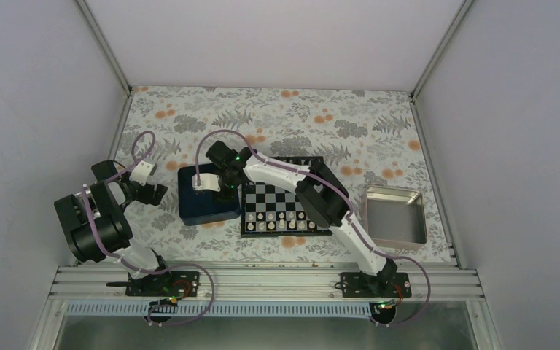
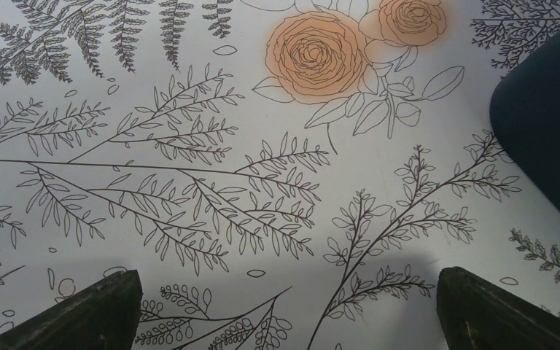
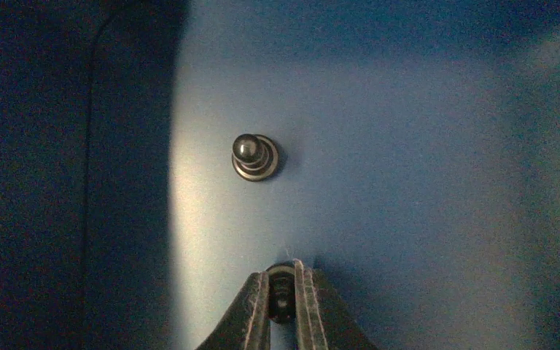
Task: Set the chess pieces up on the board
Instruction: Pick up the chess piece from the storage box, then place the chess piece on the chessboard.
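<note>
While a black chess piece [image 3: 282, 297] is clamped in the right end effector [image 3: 283, 281] near the blue tray's [image 3: 58, 182] wall, another piece [image 3: 255, 157] stands clear ahead. The left end effector [image 2: 288, 292] is held apart over the counter [image 2: 189, 109], and the board [image 1: 270, 193] lies beside the tray.

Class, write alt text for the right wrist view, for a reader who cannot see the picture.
The right gripper is shut on a tiny black chess piece at bottom centre, over the floor of a dark blue tray. A second black piece, pawn-shaped, sits free on the floor just beyond.
</note>
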{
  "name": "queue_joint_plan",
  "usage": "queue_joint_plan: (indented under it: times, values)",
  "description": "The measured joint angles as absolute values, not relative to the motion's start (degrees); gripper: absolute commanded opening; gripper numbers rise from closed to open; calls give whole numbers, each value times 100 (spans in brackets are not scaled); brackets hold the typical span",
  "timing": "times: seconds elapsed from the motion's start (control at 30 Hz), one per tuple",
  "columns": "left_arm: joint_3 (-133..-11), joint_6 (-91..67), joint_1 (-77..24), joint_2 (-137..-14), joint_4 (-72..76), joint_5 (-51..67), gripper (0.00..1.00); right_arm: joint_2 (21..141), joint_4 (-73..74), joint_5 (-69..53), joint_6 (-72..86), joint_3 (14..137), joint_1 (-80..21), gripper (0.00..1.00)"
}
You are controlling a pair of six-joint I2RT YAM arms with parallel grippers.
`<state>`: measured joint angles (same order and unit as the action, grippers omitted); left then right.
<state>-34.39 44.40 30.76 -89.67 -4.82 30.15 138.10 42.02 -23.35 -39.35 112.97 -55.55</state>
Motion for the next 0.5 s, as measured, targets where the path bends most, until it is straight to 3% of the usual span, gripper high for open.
queue_joint_plan:
  times: [0.27,0.5]
  values:
    - [-3439,4440,3076,-8967,-482,3020,100,13533,4185,-2239,-3889,11113,-5500,4]
    - [-3439,4438,3079,-8965,-482,3020,100,12610,4303,-2255,-3760,11111,-5081,4]
